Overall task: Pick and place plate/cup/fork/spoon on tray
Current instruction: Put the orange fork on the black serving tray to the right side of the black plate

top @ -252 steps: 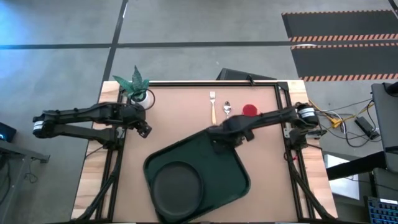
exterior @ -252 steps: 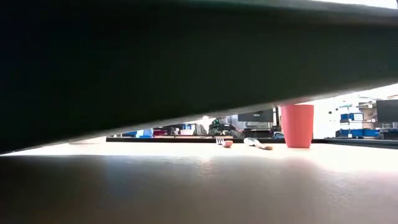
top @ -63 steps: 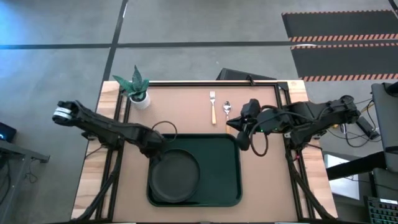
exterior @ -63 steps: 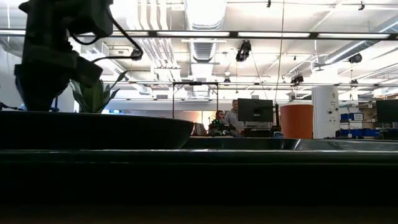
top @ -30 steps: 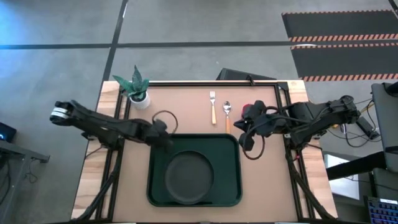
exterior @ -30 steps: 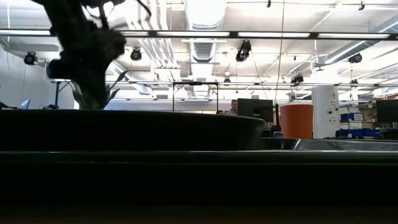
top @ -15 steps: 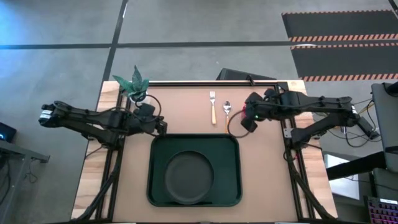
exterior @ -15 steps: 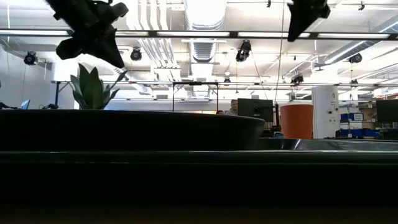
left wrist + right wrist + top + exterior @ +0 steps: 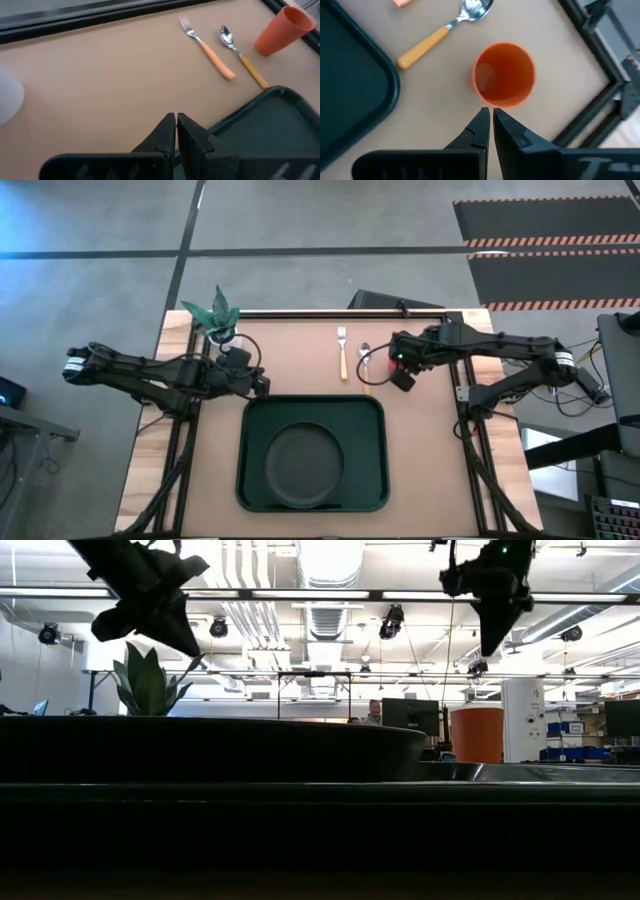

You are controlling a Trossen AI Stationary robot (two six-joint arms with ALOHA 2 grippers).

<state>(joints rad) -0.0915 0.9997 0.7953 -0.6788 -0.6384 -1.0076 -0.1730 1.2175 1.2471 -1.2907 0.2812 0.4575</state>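
Both my grippers are shut; my right gripper (image 9: 488, 122) hovers over the small red round cup (image 9: 504, 75) — descending like this could topple it.

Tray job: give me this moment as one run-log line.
plate: on tray | cup, fork, spoon: on table | right gripper: shut, above cup | left gripper: shut, by tray corner

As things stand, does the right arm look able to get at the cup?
Probably yes. The right gripper hangs just above the cup, which stands upright and open on bare table, apart from the spoon and the tray. Its fingers are shut, though, so it would need to open first.
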